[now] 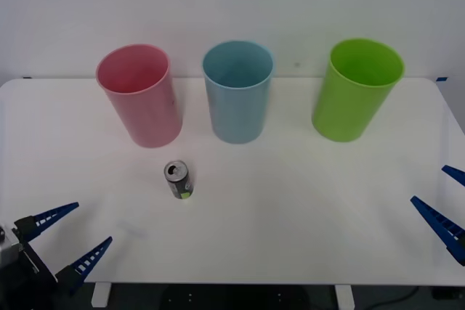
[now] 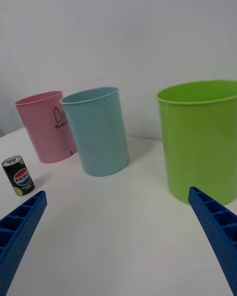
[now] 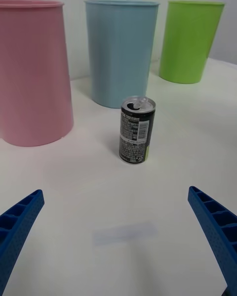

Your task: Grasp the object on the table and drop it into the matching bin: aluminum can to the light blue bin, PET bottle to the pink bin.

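A small dark aluminum can (image 1: 178,179) with a silver top and a lime-green mark stands upright on the white table (image 1: 290,208), just in front of the gap between the pink bin (image 1: 139,94) and the light blue bin (image 1: 237,91). My left gripper (image 1: 67,240) hovers open at the table's front left corner, well short of the can (image 3: 136,129). My right gripper (image 1: 445,205) is open at the right edge, far from the can (image 2: 18,176). Both bins (image 3: 30,71) (image 3: 120,50) stand upright behind the can.
A lime-green bin (image 1: 356,89) stands at the back right, in line with the other two bins. Bare white tabletop stretches between the can and both grippers. A pale wall rises behind the bins.
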`<state>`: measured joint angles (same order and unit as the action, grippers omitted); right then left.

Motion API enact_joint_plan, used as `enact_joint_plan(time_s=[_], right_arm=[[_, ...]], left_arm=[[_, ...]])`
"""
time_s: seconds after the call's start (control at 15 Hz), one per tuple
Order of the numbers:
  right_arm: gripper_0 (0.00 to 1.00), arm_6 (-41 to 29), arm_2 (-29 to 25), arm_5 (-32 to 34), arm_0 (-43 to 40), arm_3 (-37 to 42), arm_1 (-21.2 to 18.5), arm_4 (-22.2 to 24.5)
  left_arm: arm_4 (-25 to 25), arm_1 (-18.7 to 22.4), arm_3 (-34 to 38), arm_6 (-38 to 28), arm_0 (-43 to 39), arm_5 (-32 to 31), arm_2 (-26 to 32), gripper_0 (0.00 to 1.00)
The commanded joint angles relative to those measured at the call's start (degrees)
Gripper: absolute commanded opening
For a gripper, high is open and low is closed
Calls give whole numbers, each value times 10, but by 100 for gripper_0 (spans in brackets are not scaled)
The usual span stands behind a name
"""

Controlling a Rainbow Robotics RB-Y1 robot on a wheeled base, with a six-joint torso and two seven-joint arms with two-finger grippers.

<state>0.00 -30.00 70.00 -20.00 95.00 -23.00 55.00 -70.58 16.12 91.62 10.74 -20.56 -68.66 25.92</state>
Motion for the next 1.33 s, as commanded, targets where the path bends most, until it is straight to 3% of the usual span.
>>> enact_joint_plan(time_s=[0.07, 0.47, 1.33], right_arm=[[100, 0, 0, 0, 0, 0, 0, 0], [100, 0, 0, 0, 0, 0, 0, 0], [100, 0, 0, 0, 0, 0, 0, 0]], left_arm=[[-7, -15, -20, -4, 17, 10, -10, 100], [16, -14, -133, 6, 91, 5, -30, 100], [-6, -66, -185, 98, 154, 25, -51, 100]])
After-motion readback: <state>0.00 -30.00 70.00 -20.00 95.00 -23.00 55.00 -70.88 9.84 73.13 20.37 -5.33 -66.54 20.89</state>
